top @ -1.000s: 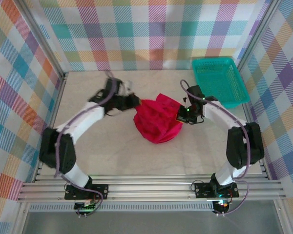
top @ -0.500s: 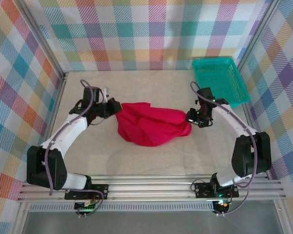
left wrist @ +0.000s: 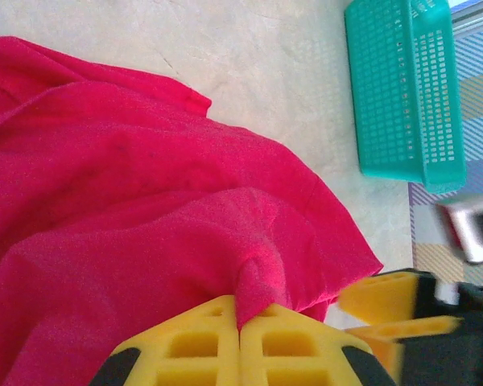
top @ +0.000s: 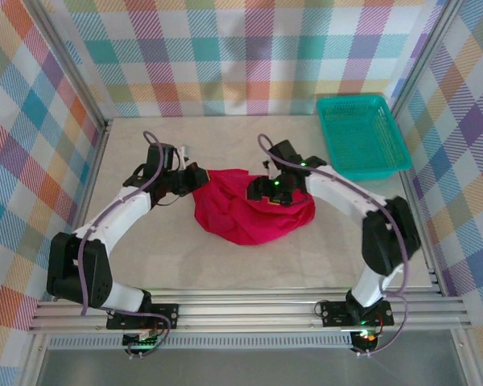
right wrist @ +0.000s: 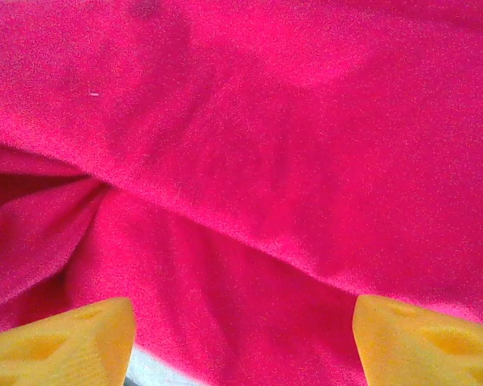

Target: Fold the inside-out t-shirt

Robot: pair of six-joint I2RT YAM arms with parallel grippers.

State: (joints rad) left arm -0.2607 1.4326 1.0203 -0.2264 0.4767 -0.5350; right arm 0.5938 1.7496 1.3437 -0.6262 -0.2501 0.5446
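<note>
Our left claw is pinched shut on the t-shirt, elbow bowed outward, while our right arm reaches inward, right claw spread wide.

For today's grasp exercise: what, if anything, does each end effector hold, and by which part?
The left end effector pinches the t-shirt by a fold near its edge. The right end effector, open over it, holds nothing.

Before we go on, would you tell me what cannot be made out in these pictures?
- Top view: the t-shirt lies bunched; its folds hide collar, sleeves and hem.
- Top view: the right gripper covers the cloth under it.
- Right wrist view: the bottom edge cuts off the open fingers; whether they touch the cloth is unclear.
- Left wrist view: the left gripper pinches a fold; which part of the shirt, too close to tell.
</note>
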